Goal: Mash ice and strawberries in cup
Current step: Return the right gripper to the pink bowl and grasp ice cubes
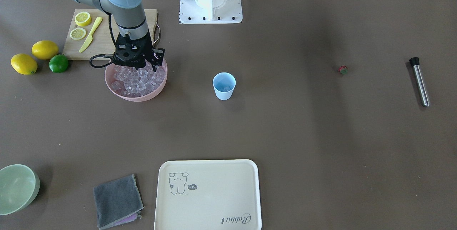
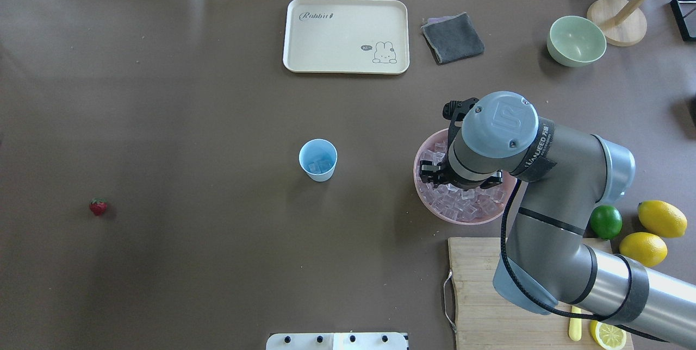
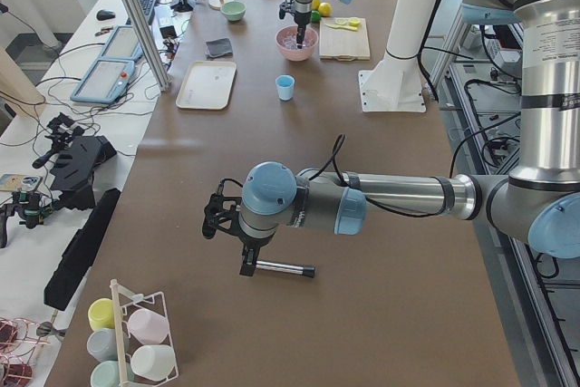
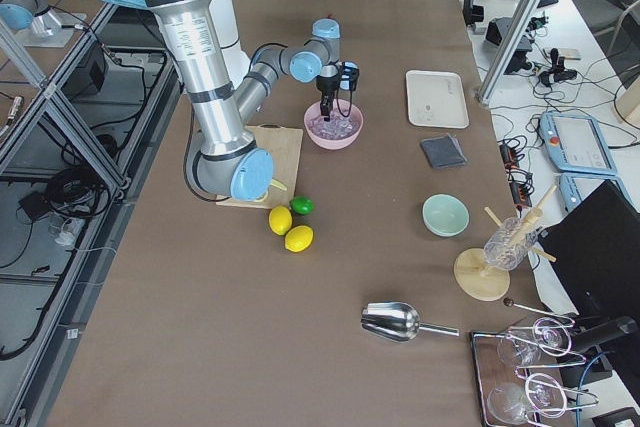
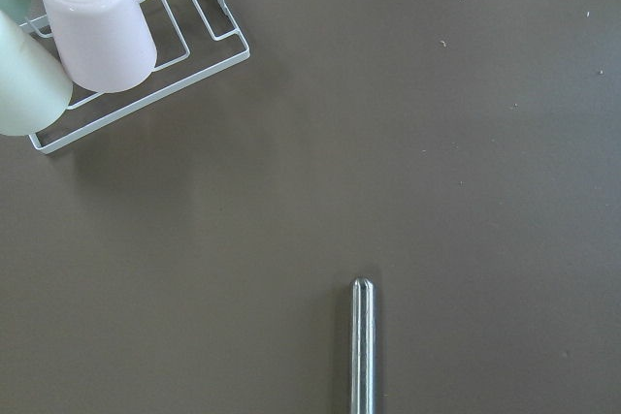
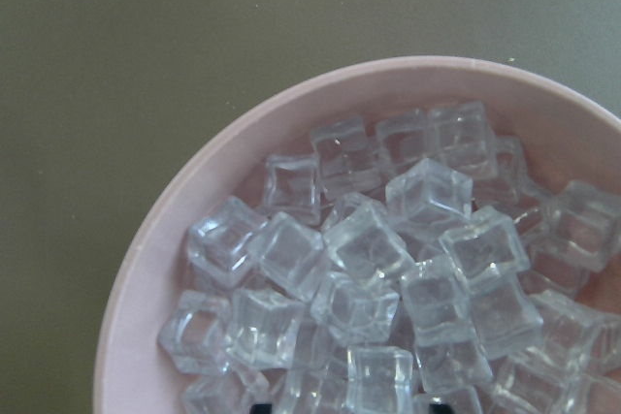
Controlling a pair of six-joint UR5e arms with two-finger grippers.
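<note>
While your right hand (image 1: 137,66) hangs, fingers spread, directly above the ice (image 1: 135,83) in the pink bowl (image 1: 137,98), the cup (image 1: 224,85) (a few cubes inside) stands well apart on the desk (image 1: 285,133); your left hand (image 3: 211,215), grip state indiscernible, lies nearer the strawberry (image 1: 342,69).

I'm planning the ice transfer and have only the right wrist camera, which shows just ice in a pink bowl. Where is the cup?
Observer: The cup stands upright on the table, to the robot's left of the pink bowl and apart from it.
Operator: Anything in it?
Observer: A few ice cubes lie at its bottom; no strawberry.
Operator: Where's the strawberry?
Observer: The strawberry lies on the bare table, farther to the robot's left than the cup.
</note>
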